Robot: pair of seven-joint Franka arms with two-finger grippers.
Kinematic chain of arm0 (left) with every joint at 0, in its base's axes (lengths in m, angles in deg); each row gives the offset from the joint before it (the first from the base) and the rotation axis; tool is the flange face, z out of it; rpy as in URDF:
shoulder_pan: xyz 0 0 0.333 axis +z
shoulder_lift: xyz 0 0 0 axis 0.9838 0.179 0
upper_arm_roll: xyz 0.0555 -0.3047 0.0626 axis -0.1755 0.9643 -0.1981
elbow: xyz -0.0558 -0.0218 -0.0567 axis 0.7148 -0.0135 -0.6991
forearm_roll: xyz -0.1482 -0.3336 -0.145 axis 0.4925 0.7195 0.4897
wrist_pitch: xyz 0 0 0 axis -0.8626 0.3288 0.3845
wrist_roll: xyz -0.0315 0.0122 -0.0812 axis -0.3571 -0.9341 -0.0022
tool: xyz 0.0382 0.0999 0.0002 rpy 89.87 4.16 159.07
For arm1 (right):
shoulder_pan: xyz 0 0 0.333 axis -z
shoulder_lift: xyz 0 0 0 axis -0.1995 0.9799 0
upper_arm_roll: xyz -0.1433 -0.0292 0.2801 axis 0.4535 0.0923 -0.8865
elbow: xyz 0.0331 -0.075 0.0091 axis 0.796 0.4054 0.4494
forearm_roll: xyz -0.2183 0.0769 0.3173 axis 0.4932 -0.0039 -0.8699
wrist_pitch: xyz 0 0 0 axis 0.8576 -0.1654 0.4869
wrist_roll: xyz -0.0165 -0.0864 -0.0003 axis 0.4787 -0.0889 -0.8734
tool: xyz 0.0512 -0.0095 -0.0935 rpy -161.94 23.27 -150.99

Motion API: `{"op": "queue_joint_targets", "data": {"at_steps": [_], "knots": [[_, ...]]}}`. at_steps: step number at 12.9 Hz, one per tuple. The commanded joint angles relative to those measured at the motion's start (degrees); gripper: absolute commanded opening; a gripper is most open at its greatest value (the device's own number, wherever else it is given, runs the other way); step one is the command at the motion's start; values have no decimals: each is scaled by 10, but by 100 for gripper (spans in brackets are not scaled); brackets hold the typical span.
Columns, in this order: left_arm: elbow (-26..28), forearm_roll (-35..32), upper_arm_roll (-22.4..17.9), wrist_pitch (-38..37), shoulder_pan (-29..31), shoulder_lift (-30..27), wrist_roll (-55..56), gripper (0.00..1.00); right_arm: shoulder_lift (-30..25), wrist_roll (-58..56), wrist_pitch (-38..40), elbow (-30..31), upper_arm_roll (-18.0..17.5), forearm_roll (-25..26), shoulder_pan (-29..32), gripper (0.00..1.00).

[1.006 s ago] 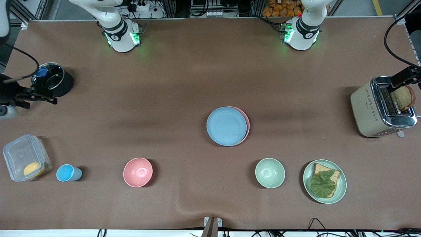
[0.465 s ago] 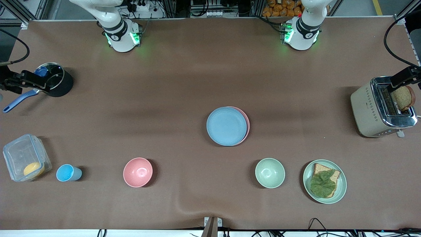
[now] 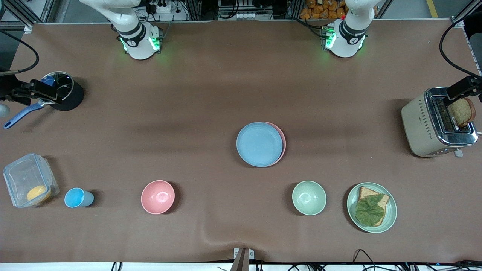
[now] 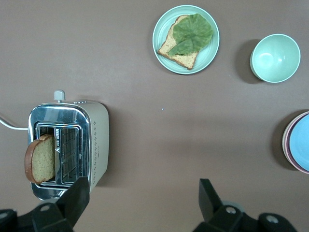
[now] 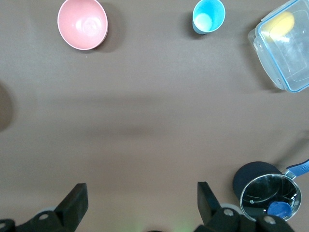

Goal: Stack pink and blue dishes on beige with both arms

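Note:
The light blue plate (image 3: 259, 144) lies on the pink plate (image 3: 283, 142) at the table's middle; only a crescent of pink rim shows. The stack's edge also appears in the left wrist view: blue plate (image 4: 303, 144), pink plate (image 4: 288, 150). No beige plate shows in any view. My left gripper (image 4: 144, 191) hangs open and empty high over the table beside the toaster (image 4: 67, 145), seen from the front as left gripper (image 3: 457, 92). High beside the black pot (image 5: 268, 186), my right gripper (image 5: 141, 195) is open and empty too, seen from the front as right gripper (image 3: 51, 96).
Nearer the front camera stand a lidded container (image 3: 30, 180), blue cup (image 3: 77, 197), pink bowl (image 3: 158, 197), green bowl (image 3: 309, 197) and green plate with a sandwich (image 3: 391, 210). The toaster (image 3: 421, 128) holds a bread slice (image 3: 461, 112). The pot (image 3: 69, 96) has a blue handle.
My right gripper has shifted by the pot, uncovering the pot's blue handle. The plates and the left arm have not moved.

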Motion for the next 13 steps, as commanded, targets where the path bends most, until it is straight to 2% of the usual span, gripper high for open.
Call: {"op": "queue_joint_targets", "data": {"at_steps": [1,6,7,8,9,11,12,13], "knots": [[-5,16,-2,-10,2,-7,-12,100,-18,11,2,17,-5,-4,1,100],[-24,25,-6,-10,1,-2,-11,100,-23,17,7,16,-6,-5,-18,100],[-23,36,-47,-9,-29,-1,-12,100,-24,26,9,17,-6,-5,-20,100],[-22,38,-113,-9,-88,-4,-12,100,-25,31,12,17,-6,-5,-21,100],[-22,38,-148,-9,-115,-4,-20,100,-25,32,12,17,-6,-5,-21,100],[-19,27,-174,-9,-158,-7,-47,100,-26,32,12,17,-6,-4,-21,100],[-18,16,-216,-9,-203,-13,-46,100,-27,32,12,17,-6,-4,-21,100],[-17,14,-240,-9,-230,-15,-46,100,-27,32,13,17,-6,-5,-21,100]]}}
